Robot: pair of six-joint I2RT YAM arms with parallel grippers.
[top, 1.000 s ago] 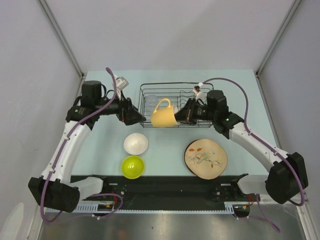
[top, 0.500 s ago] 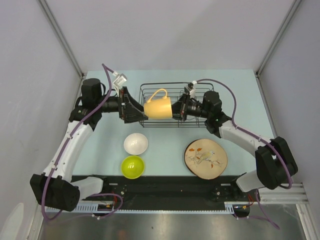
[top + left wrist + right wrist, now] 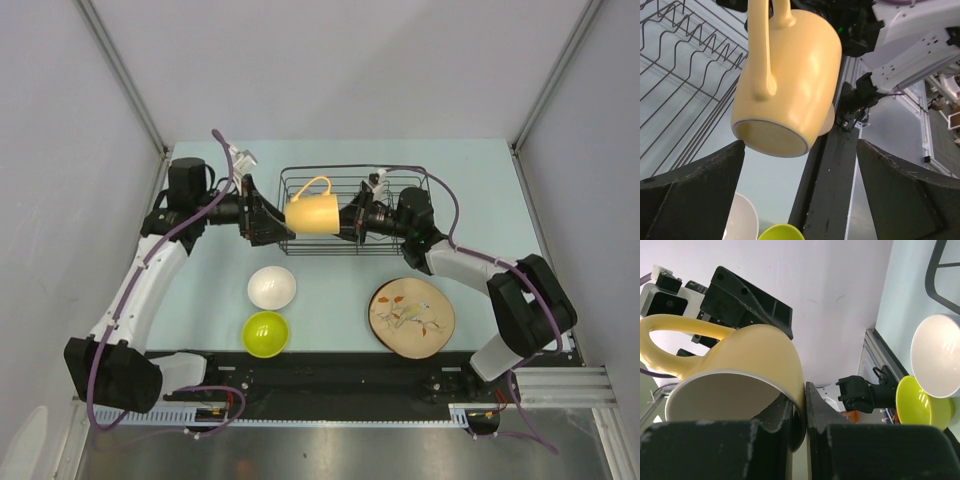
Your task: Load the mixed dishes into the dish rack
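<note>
The yellow-orange mug (image 3: 313, 212) hangs on its side above the front left part of the black wire dish rack (image 3: 400, 180), handle up. My right gripper (image 3: 347, 222) is shut on its rim wall, one finger inside the mug (image 3: 750, 360) and one outside. My left gripper (image 3: 275, 222) is open just left of the mug's base (image 3: 790, 85), its fingers (image 3: 690, 190) below and either side of it, not touching. The white bowl (image 3: 272, 287), lime-green bowl (image 3: 266, 333) and leaf-pattern plate (image 3: 411, 316) lie on the table in front of the rack.
The rack's upright wire prongs (image 3: 685, 75) stand right behind the mug. A black rail (image 3: 320, 375) runs along the near table edge between the arm bases. Grey walls close in the left, right and back sides.
The right gripper has carried the mug up and a little left and back, turning it level with the handle up. The left gripper has drawn closer to the mug's base, still open.
</note>
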